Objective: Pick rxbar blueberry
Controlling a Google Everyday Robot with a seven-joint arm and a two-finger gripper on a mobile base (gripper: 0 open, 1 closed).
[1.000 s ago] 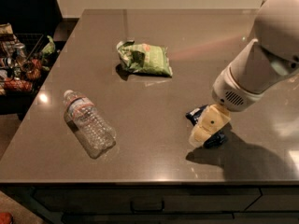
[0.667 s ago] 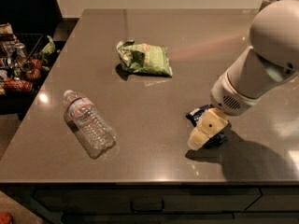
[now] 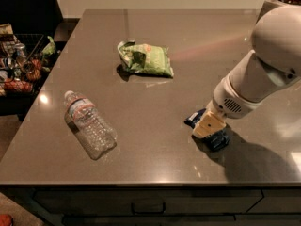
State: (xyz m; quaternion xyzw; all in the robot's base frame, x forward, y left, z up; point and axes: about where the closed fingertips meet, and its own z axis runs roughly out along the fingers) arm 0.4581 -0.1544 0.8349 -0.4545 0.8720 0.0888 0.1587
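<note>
The rxbar blueberry (image 3: 217, 141) is a small flat dark navy bar lying on the grey countertop (image 3: 155, 112) at the right front. Only its ends show, one to the left and one below the gripper. My gripper (image 3: 207, 125) is cream-coloured and comes down from the right, directly on top of the bar's middle, at table level. The large white arm (image 3: 263, 65) rises behind it to the upper right.
A green snack bag (image 3: 145, 59) lies at the centre back. A clear plastic water bottle (image 3: 89, 125) lies on its side at the left front. A wire basket of snacks (image 3: 19, 60) stands off the table's left edge. The front edge is close below the bar.
The gripper stays on the bar at nearly the same spot. The upper arm has shifted slightly. The bar has shifted slightly; the bag and bottle have not moved.
</note>
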